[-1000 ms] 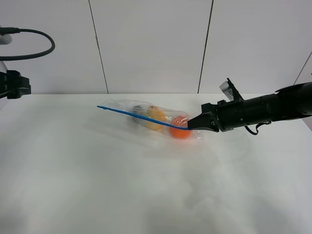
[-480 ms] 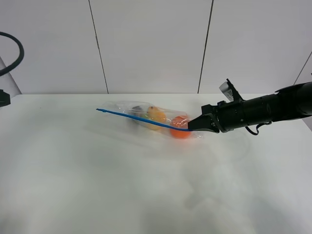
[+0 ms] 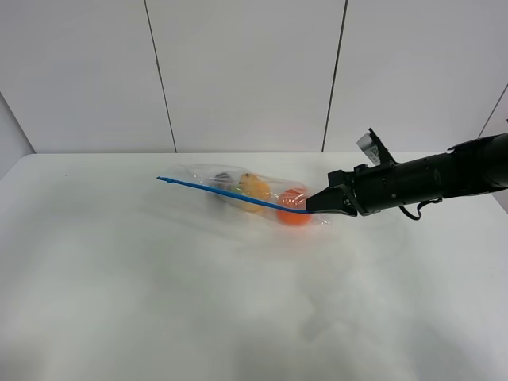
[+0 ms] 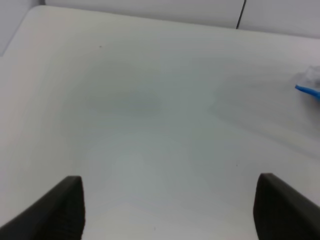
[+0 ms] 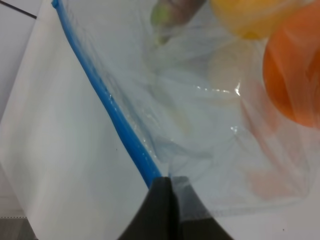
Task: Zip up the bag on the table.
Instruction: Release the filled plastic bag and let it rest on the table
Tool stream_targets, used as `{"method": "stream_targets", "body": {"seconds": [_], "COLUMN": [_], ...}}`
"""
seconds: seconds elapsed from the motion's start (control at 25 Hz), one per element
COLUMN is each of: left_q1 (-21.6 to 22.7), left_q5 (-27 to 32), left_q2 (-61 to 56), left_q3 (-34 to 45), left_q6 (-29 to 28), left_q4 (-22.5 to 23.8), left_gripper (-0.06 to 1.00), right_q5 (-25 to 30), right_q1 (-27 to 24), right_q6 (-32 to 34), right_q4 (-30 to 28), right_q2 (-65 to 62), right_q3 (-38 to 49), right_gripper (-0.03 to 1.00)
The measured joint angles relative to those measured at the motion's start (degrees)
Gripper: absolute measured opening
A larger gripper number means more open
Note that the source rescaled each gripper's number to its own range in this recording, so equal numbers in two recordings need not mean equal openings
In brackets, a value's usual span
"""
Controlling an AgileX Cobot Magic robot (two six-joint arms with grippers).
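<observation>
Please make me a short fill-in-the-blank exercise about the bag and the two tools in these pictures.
The right tool is shut on the ____ zipper strip of the bag.
The fruit in the bag nearest that tool is coloured ____.
The left tool stands ____ above the table, holding nothing.
Missing words: blue; orange; open.

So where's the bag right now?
In the exterior high view the bag lies on the table, toward its far side near the middle, its right end pinched by the right gripper.
</observation>
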Motion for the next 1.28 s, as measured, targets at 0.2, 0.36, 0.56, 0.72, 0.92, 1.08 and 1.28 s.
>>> {"method": "stream_targets", "body": {"seconds": [0.2, 0.36, 0.56, 0.72, 0.92, 1.08, 1.28], "left_q1": [0.0, 0.0, 0.0, 0.0, 0.0, 0.0, 0.0], "left_q5": [4.2, 7.8, 12.6, 15.2, 17.2, 18.5, 21.0], "left_q2": [-7.8, -15.1, -23.7, -27.4, -28.7, -32.4, -33.4], "left_q3": [0.0, 0.0, 0.0, 0.0, 0.3, 3.9, 5.9], "left_q6": [-0.6, -0.6, 0.0, 1.4, 2.1, 2.0, 2.0], "left_q4": [-0.6, -1.4, -1.4, -1.4, -1.6, -1.4, -1.5], "left_gripper": [1.00, 1.00, 1.00, 1.00, 1.00, 1.00, 1.00], "right_q5": [0.0, 0.0, 0.0, 0.0, 0.1, 0.1, 0.0], "right_q1": [0.0, 0.0, 0.0, 0.0, 0.0, 0.0, 0.0], "right_q6": [0.0, 0.0, 0.0, -0.1, -0.2, -0.2, -0.2], "right_q4": [0.0, 0.0, 0.0, 0.0, 0.0, 0.0, -0.3], "right_q2": [0.0, 0.0, 0.0, 0.0, 0.0, 0.0, 0.0], "right_q3": [0.0, 0.0, 0.0, 0.0, 0.0, 0.0, 0.0], "right_gripper": [0.00, 0.00, 0.00, 0.00, 0.00, 0.00, 0.00]}}
